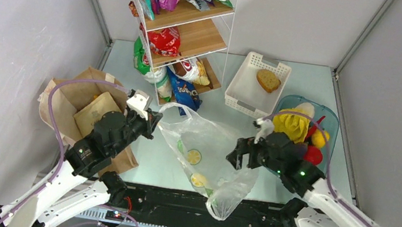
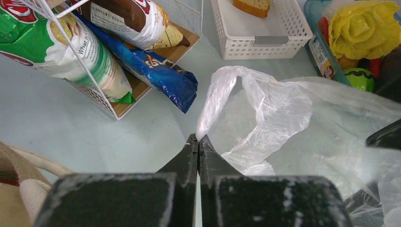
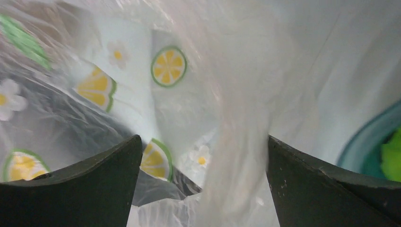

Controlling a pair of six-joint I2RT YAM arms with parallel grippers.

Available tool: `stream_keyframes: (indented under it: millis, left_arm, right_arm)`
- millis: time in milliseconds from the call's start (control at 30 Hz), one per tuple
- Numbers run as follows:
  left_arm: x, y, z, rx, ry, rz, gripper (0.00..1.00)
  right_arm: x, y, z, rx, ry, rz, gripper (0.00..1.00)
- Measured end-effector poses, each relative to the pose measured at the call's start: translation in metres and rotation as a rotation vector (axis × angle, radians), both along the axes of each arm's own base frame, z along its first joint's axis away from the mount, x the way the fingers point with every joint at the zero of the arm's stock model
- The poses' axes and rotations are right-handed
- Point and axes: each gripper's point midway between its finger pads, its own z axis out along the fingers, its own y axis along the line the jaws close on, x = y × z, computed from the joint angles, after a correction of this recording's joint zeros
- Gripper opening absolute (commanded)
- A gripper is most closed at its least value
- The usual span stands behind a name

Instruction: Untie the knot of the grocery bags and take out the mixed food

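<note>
Pale matte counter (image 1: 304, 80). At left: creased brown paper bag (image 1: 70, 98), stiff, slumped open. Centre: thin clear plastic bag (image 1: 212, 145) w/ lemon-slice prints, crumpled, held up by its handle. At right: rounded blue-tinted tub (image 1: 331, 120) holding mixed food (image 1: 292, 125), yellow & red. Left gripper (image 2: 198, 139): fingers pressed shut, pinching end of limp loop handle (image 2: 222, 85). Right gripper (image 3: 203, 138): fingers spread wide, twisted plastic strand btwn.

basket (image 1: 243, 90): white, holds bread slice (image 1: 268, 80); rack (image 1: 200, 36): wooden shelves, blue snack bag (image 1: 184, 91) low; tub (image 1: 331, 123): beside basket
</note>
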Motion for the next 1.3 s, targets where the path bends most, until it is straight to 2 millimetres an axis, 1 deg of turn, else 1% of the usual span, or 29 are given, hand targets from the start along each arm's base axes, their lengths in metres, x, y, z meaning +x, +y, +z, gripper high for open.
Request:
stream_keyframes:
  millis: [33,67,100,133,167,200,233,267,300,333,367,400,467,533,600,667,733,800,867,933,1000,1067,1133,1200,1267,1300]
  left_arm:
    - [0.000,0.000,0.000,0.001,0.001,0.000,0.00]
    - [0.000,0.000,0.000,0.002,0.001,0.000,0.00]
    - [0.000,0.000,-0.001,0.001,0.002,0.000,0.00]
    - [0.000,0.000,-0.001,0.002,0.002,0.000,0.01]
    - [0.000,0.000,-0.001,0.002,0.003,0.000,0.09]
    - [0.000,0.000,-0.001,0.002,0.003,0.000,0.23]
    - [0.000,0.000,-0.001,0.002,0.003,0.001,0.33]
    - [0.000,0.001,-0.001,0.008,-0.001,0.000,0.52]
    - [0.000,0.001,-0.001,0.007,-0.001,0.003,0.60]
    - [0.000,0.002,0.000,0.007,-0.002,0.008,0.73]
    - [0.001,0.003,0.000,0.009,-0.005,0.012,0.78]
    - [0.001,0.005,0.001,0.009,-0.010,0.020,0.85]
    - [0.001,0.009,0.004,0.006,-0.023,0.036,0.93]
    - [0.000,0.015,0.010,-0.007,-0.043,0.061,0.98]
    - [-0.002,0.023,0.017,-0.018,-0.072,0.090,0.99]
    - [-0.005,0.035,0.027,-0.039,-0.110,0.129,1.00]
    - [-0.009,0.046,0.039,-0.061,-0.150,0.163,1.00]
    - [-0.015,0.062,0.055,-0.094,-0.195,0.214,1.00]
    - [-0.022,0.080,0.072,-0.123,-0.229,0.275,1.00]
    - [-0.028,0.096,0.083,-0.135,-0.240,0.330,1.00]
    - [-0.033,0.110,0.087,-0.138,-0.242,0.384,1.00]
    - [-0.038,0.121,0.083,-0.139,-0.230,0.420,1.00]
    - [-0.043,0.127,0.075,-0.134,-0.206,0.439,1.00]
    - [-0.045,0.128,0.067,-0.125,-0.177,0.443,1.00]
    - [-0.045,0.125,0.060,-0.114,-0.143,0.435,1.00]
    - [-0.044,0.121,0.055,-0.105,-0.121,0.423,1.00]
  right_arm:
    - [-0.003,0.007,-0.009,-0.026,0.020,0.032,0.79]
    - [-0.006,0.013,-0.018,-0.055,0.043,0.055,0.72]
    - [-0.007,0.017,-0.028,-0.085,0.064,0.072,0.51]
    - [-0.009,0.020,-0.037,-0.111,0.084,0.084,0.39]
    - [-0.010,0.022,-0.042,-0.133,0.092,0.095,0.12]
    - [-0.010,0.025,-0.047,-0.146,0.110,0.092,0.05]
    - [-0.008,0.026,-0.048,-0.156,0.110,0.088,0.00]
    - [-0.006,0.027,-0.045,-0.156,0.107,0.074,0.00]
    - [-0.002,0.027,-0.041,-0.153,0.096,0.057,0.00]
    - [0.005,0.027,-0.032,-0.143,0.074,0.026,0.00]
    - [0.012,0.026,-0.022,-0.127,0.049,-0.006,0.00]
    - [0.019,0.025,-0.008,-0.103,0.018,-0.039,0.00]
    - [0.035,0.018,0.022,-0.040,-0.051,-0.119,0.00]
    - [0.048,0.004,0.052,0.029,-0.117,-0.205,0.00]
    - [0.058,-0.014,0.081,0.096,-0.184,-0.286,0.00]
    - [0.065,-0.031,0.100,0.140,-0.234,-0.354,0.00]
    - [0.068,-0.042,0.109,0.155,-0.263,-0.394,0.00]
    - [0.070,-0.048,0.113,0.154,-0.285,-0.410,0.00]
    - [0.073,-0.049,0.111,0.140,-0.291,-0.415,0.00]
    - [0.075,-0.050,0.106,0.125,-0.290,-0.420,0.00]
    - [0.078,-0.050,0.096,0.107,-0.280,-0.432,0.00]
    - [0.080,-0.051,0.081,0.080,-0.261,-0.441,0.00]
    - [0.081,-0.052,0.069,0.059,-0.246,-0.447,0.00]
    - [0.082,-0.052,0.063,0.045,-0.236,-0.451,0.00]
    - [0.083,-0.052,0.060,0.040,-0.234,-0.454,0.00]
    - [0.084,-0.052,0.060,0.038,-0.233,-0.456,0.02]
